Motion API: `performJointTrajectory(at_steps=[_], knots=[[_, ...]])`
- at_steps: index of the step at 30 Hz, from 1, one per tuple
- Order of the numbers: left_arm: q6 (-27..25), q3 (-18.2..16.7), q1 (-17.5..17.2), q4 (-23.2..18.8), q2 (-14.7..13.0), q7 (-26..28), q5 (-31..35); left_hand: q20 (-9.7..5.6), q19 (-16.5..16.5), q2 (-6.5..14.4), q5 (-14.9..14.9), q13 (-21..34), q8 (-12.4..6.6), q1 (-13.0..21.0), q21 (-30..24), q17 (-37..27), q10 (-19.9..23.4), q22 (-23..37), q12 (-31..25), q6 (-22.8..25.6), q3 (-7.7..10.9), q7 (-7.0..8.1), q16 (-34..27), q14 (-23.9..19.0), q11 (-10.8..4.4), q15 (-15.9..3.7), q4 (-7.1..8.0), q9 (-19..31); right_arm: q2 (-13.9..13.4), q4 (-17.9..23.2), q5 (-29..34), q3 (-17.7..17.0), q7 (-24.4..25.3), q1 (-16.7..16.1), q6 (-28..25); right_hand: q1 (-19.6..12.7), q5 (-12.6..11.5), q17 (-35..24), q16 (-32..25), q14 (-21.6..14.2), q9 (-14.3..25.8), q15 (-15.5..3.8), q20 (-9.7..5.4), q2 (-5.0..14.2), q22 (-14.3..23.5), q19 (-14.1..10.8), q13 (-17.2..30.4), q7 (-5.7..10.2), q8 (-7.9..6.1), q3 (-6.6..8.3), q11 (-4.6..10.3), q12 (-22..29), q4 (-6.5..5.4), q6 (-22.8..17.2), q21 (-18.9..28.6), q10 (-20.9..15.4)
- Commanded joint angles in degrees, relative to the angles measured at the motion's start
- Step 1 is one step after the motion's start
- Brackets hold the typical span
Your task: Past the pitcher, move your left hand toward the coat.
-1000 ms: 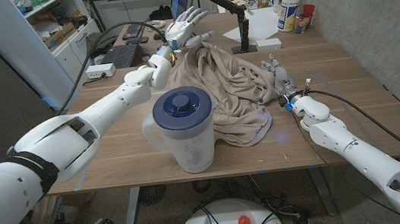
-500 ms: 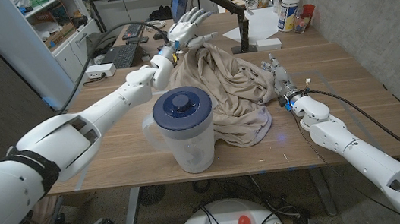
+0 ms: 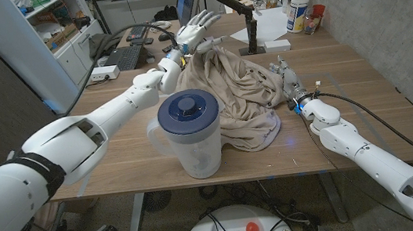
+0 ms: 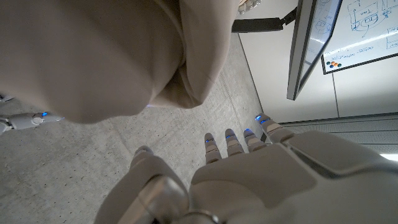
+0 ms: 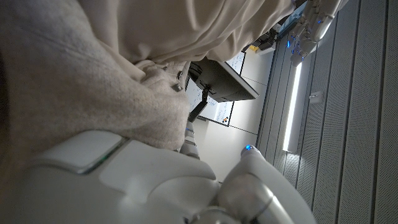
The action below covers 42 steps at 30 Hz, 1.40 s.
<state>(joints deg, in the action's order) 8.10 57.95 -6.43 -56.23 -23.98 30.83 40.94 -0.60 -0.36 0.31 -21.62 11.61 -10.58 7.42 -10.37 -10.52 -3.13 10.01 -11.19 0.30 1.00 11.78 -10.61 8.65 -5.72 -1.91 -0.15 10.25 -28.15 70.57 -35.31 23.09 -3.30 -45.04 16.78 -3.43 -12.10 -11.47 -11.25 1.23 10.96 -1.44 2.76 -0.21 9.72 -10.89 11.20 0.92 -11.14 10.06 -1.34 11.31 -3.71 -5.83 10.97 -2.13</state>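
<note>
A clear pitcher [image 3: 191,134] with a blue lid stands near the table's front edge. Behind it a beige coat [image 3: 233,88] lies crumpled in a heap across the table's middle; its folds [image 4: 106,56] also show in the left wrist view. My left hand [image 3: 194,31] hovers with fingers spread above the coat's far left end, past the pitcher, holding nothing. My left hand's back [image 4: 261,180] shows close to the cloth. My right hand [image 3: 287,79] stands against the coat's right edge, with beige cloth [image 5: 81,74] pressed close to it. It is open and does not grip the cloth.
A black monitor arm stand [image 3: 249,31] rises just behind the coat. White and red bottles [image 3: 301,11] stand at the back right. A keyboard [image 3: 125,57] and cables lie on a desk at the back left. A grey wall runs along the right.
My left hand has moved slightly right and further over the coat's far end. The right arm, pitcher and coat have not moved.
</note>
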Motion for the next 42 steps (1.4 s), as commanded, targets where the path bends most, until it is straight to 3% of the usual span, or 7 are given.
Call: performJointTrajectory(at_steps=[1,42], knots=[[-0.5,0.6,-0.1,-0.3,-0.1,-0.4,0.1,0.09,-0.3,0.0,-0.3,0.1,-0.33,-0.5,-0.3,-0.3,0.0,0.1,-0.5,0.0,-0.14,-0.06,-0.3,0.2,0.27,-4.75,0.16,0.2,-0.1,0.3,0.2,0.1,0.3,0.0,-0.3,-0.4,0.0,0.0,-0.1,0.5,0.1,-0.14,0.17,0.06,0.1,0.4,0.0,-0.20,-0.09,-0.10,0.15,0.0,-0.04,0.3,-0.1,0.1],[-0.8,1.6,0.3,1.1,0.7,-0.9,-0.3,0.30,0.6,0.3,-0.8,0.1,-0.68,-0.2,-0.6,-0.2,0.8,0.0,-1.0,0.5,-0.58,-0.20,-0.7,-1.5,0.26,-4.56,0.18,0.2,-0.4,0.5,0.5,0.2,0.5,0.0,-0.6,-0.5,0.0,0.0,-0.2,0.7,0.1,-0.08,0.12,0.29,0.1,0.4,0.0,-0.16,-0.18,-0.15,0.11,0.0,0.08,0.2,-0.1,0.2]])
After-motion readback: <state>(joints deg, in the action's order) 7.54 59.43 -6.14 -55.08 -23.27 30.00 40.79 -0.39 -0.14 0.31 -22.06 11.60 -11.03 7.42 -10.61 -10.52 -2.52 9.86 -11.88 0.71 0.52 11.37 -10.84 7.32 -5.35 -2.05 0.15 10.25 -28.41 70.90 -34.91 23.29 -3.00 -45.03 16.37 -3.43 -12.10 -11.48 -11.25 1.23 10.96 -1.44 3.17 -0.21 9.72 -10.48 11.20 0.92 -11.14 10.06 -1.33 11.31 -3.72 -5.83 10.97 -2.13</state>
